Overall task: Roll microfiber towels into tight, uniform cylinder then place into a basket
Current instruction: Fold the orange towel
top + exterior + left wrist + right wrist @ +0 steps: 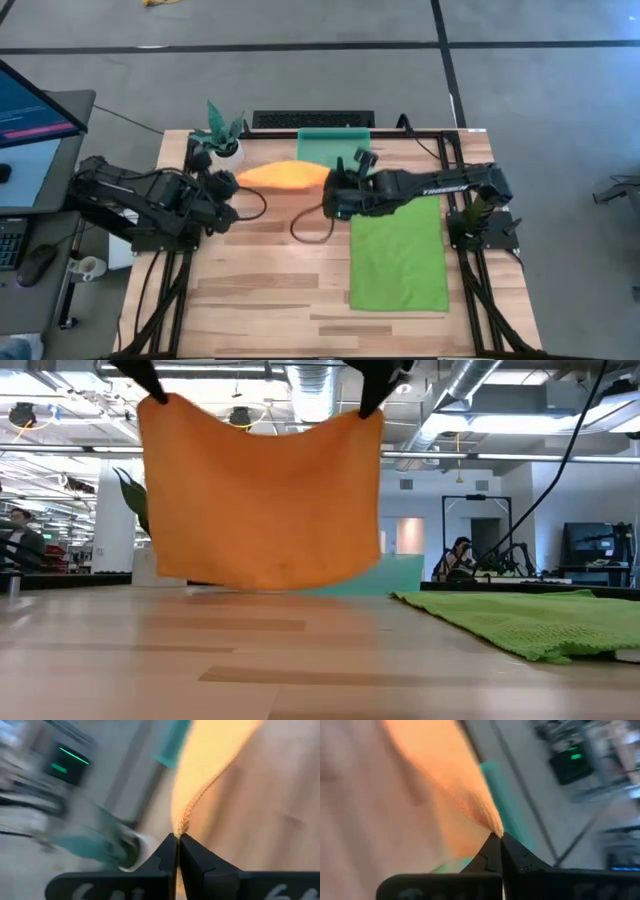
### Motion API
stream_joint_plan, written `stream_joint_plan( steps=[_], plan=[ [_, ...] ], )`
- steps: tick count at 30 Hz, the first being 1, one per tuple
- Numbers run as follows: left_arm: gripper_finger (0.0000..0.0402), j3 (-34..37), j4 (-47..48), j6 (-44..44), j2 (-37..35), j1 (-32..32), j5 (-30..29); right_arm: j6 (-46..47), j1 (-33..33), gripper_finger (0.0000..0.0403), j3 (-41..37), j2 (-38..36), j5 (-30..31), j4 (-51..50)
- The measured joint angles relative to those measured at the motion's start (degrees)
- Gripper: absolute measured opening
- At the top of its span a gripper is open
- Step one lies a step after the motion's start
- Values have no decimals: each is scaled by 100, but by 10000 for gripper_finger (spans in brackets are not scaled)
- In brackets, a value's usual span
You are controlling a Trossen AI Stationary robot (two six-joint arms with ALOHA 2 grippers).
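The orange towel (285,175) hangs spread between my two grippers over the table's far middle, its top edge sagging a little (260,490). My left gripper (238,181) is shut on its left top corner and my right gripper (330,184) on its right top corner. The larger green towel (398,252) lies flat on the table's right half. The teal basket (334,146) stands at the far edge behind the orange towel, partly hidden by it in the low view (402,574). My left gripper pinches the towel's upper left corner (184,823) between its two fingertips, slanting down from the table's left. The cloth hangs below the fingers. My right gripper pinches the upper right corner (493,826) between its fingertips, slanting down from the right. The towel hangs as a slack sheet, its lower edge (262,584) just above the table.
A potted plant in a white pot (224,138) stands at the far left, close to my left gripper. A dark keyboard (312,119) lies beyond the basket. A black cable loop (312,226) hangs over the table's middle. The near half of the table is bare wood left of the green towel.
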State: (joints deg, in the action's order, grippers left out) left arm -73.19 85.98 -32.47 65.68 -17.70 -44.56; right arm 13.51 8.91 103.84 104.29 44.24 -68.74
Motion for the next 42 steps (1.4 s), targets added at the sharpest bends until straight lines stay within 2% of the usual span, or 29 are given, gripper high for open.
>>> stream_joint_plan(
  steps=[5, 7, 10, 14, 20, 27, 35, 42],
  plan=[
    [0, 127, 42, -777, 134, -368, 1477, 502, 520, 8, -521, -3, -901, 265],
    [0, 245, 12, -1135, 222, -583, 1781, 633, 752, 8, -811, 0, -1221, 539],
    [0, 529, -203, -1713, 392, -1016, 2027, 921, 1138, 5, -1188, 2, -1391, 912],
    [0, 774, -496, -2337, 754, -1656, 2222, 1396, 1675, 7, -1435, 2, -1532, 1224],
    [0, 793, -719, -3397, 1481, -2622, 2285, 1730, 2287, 6, -2072, 4, -1746, 2389],
    [0, 793, -1311, -4253, 2388, -3396, 2952, 1861, 2704, 7, -2692, 6, -2240, 3617],
    [0, 793, -2204, -4343, 2917, -3674, 3099, 1864, 2935, 7, -3008, 4, -2906, 4708],
    [0, 793, -2302, -4417, 2921, -3705, 3082, 2275, 2878, 7, -3028, 4, -3090, 4505]
  ],
)
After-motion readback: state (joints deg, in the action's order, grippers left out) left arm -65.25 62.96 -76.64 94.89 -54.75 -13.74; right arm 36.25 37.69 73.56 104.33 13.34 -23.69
